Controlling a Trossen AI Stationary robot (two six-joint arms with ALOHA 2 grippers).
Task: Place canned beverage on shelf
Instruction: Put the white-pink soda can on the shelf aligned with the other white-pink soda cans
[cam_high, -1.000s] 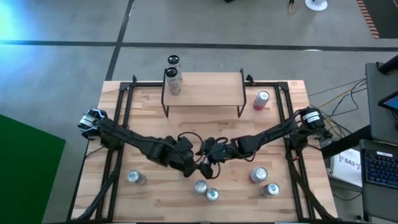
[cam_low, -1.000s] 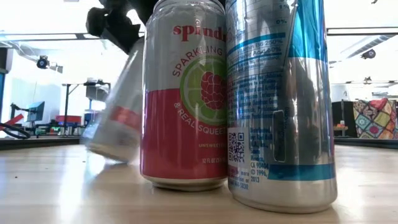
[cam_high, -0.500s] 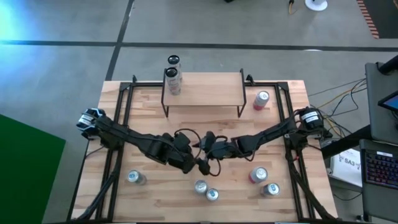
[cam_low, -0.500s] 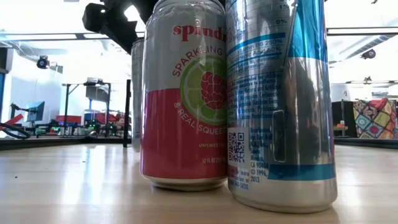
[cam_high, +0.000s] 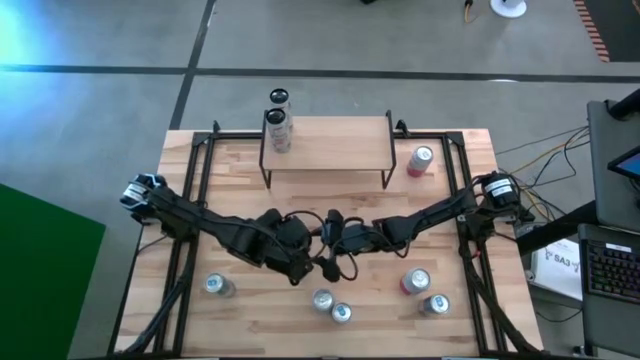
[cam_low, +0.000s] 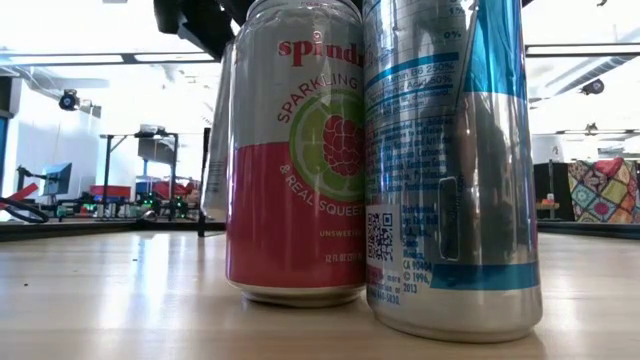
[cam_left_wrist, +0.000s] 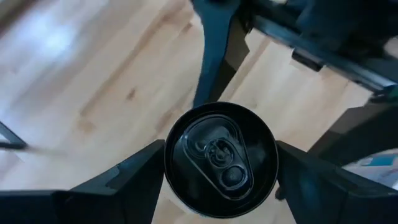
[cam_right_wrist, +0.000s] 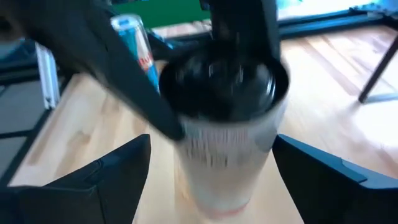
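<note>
My left gripper (cam_high: 314, 245) is shut on a silver can with a dark top (cam_left_wrist: 221, 162) over the middle of the table. The can also shows in the low view (cam_low: 218, 150), behind two nearer cans. My right gripper (cam_right_wrist: 214, 180) is open. Its fingers stand wide apart on either side of the same can (cam_right_wrist: 224, 130), which is blurred there, and they do not touch it. The shelf (cam_high: 330, 145) stands on its wire legs at the table's far edge. Two cans (cam_high: 277, 125) are at the shelf's far left corner. My left gripper pinches the can's upper wall, just under the top rim (cam_left_wrist: 174, 186), between its two fingers (cam_left_wrist: 134, 177). The fingers come from above and point down. The can stands upright in the hold, and in the low view its bottom is clear of the table.
A red can (cam_high: 421, 160) stands on the table right of the shelf. Several cans stand along the near side (cam_high: 218, 286) (cam_high: 322, 299) (cam_high: 415, 282). In the low view a Spindrift can (cam_low: 295, 150) and a silver-blue can (cam_low: 450, 160) fill the foreground. Black frame rails (cam_high: 195, 180) run along both table sides.
The held can was tilted a second ago and has since turned upright. In the low view it now sits a little higher. Both grippers have drifted slightly toward the table's far edge and stayed together at the table's middle.
</note>
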